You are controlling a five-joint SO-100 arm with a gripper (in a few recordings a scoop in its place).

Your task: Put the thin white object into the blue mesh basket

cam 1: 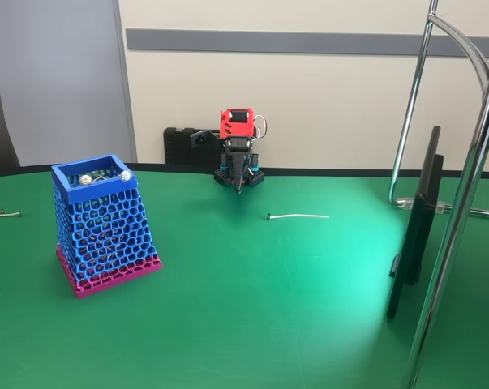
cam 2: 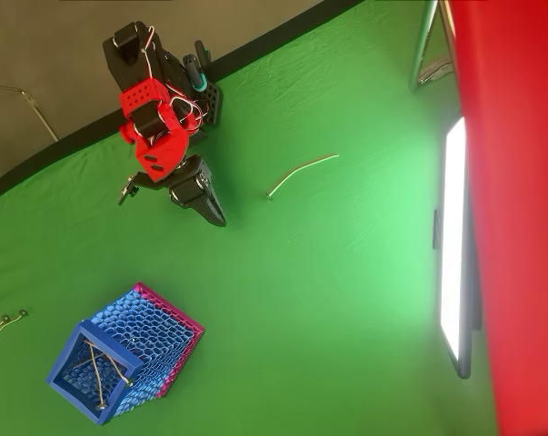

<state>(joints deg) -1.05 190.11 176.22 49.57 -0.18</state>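
**White cord on the cloth, nothing gripped**

Green cloth covers the table (cam 1: 252, 324), and the thin white object (cam 1: 298, 216) lies flat on it in the open, slightly curved, with its small dark end toward the left in the fixed view. In the overhead view it rests to the right of the arm, well apart from the blue mesh basket (cam 2: 119, 359), which stands near the lower left corner with its pink base on the cloth.

At the table's far edge, the gripper (cam 1: 240, 182) hangs folded near the arm's base, pointing down. Its fingers look pressed together with nothing between them, though they are dark and small in both views, so I hold that loosely. It touches neither the cord nor the basket.

Inside the basket a few thin sticks with small round ends already lie across the opening. A similar greyish wire piece (cam 1: 1, 214) sits on the cloth at the left edge of the fixed view.

By my reading the task has barely begun: the reach, the pinch, the carry across to the basket and the drop over its rim all remain.
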